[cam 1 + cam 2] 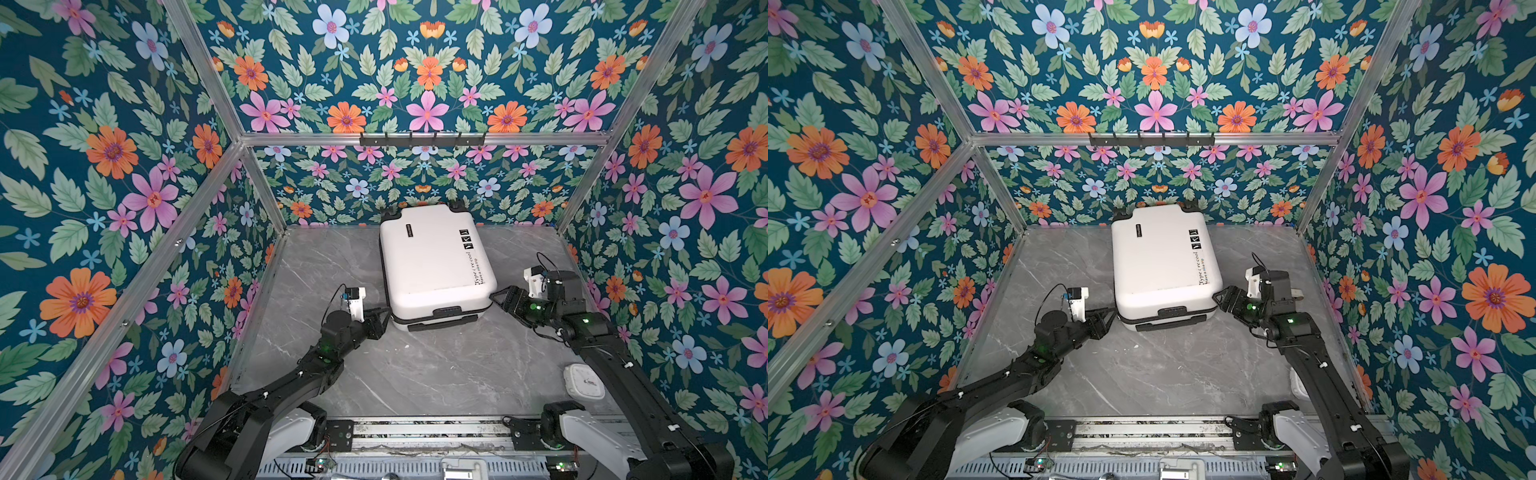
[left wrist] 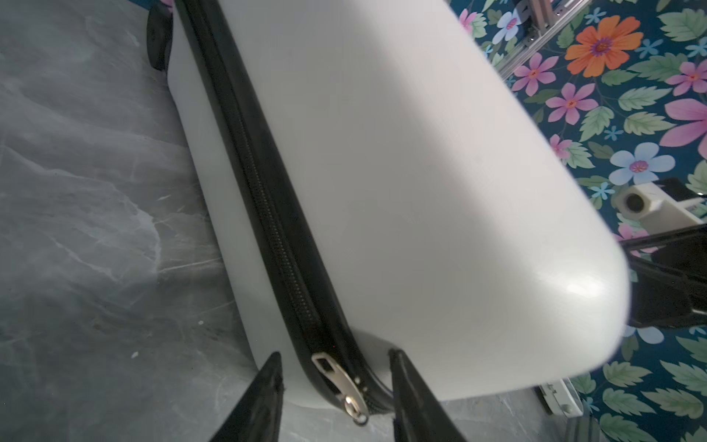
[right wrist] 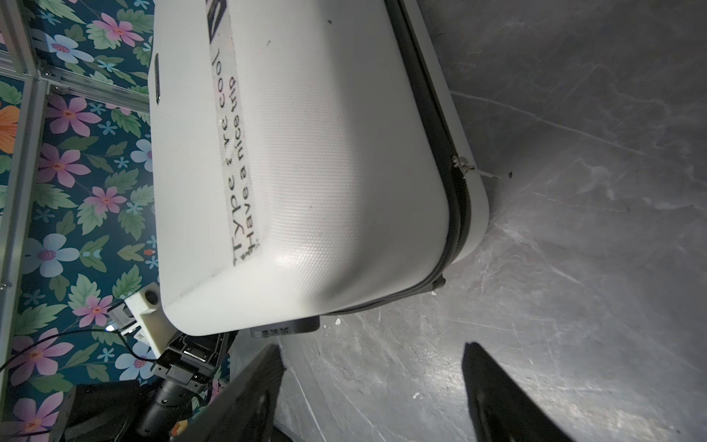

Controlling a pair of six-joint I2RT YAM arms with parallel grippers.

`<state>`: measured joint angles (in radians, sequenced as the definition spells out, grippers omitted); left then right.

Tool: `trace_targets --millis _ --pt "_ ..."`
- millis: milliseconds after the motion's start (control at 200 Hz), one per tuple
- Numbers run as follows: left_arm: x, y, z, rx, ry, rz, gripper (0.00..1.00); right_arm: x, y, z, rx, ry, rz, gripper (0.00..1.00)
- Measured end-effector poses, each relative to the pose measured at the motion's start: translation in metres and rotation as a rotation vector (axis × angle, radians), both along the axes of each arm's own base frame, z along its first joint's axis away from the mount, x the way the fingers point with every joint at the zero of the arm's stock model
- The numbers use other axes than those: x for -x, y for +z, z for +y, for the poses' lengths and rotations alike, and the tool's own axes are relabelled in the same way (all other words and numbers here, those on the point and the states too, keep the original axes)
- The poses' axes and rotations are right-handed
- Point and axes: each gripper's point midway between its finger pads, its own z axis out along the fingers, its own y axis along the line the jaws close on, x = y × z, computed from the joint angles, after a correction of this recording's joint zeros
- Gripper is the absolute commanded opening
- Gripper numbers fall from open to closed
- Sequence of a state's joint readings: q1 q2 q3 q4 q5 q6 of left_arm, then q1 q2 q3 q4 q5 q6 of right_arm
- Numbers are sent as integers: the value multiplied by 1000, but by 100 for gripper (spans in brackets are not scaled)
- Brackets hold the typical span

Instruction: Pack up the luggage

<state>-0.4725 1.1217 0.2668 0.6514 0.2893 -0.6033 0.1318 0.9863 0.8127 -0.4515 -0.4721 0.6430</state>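
At the near left corner of the luggage [image 1: 432, 257], the left gripper [image 2: 333, 354] has its 2 fingers [image 2: 264, 394] apart around the zipper pull [image 2: 342, 386], gripping nothing; pinching that tab squarely seems wise. The right gripper [image 3: 373, 348], wide open and empty, could brace the closed luggage, which lies flat toward the far side of the table [image 1: 415, 365].

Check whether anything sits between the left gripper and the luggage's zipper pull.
Nothing visible does. In the left wrist view the left gripper has its jaws apart on either side of the zipper pull at a corner of the closed luggage, with nothing else between them.
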Motion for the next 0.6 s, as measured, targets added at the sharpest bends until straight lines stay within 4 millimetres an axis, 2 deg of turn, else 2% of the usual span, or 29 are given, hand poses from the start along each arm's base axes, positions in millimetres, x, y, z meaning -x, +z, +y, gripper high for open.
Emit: trace_targets --millis 190,420,600 --pt "-5 -15 3 41 18 74 52 1 1 0 -1 0 -4 75" --pt "-4 -19 9 113 32 90 42 2 2 0 -1 -1 -10 75" --pt "12 -26 18 127 47 113 37 2 -2 -1 2 -2 -1 75"
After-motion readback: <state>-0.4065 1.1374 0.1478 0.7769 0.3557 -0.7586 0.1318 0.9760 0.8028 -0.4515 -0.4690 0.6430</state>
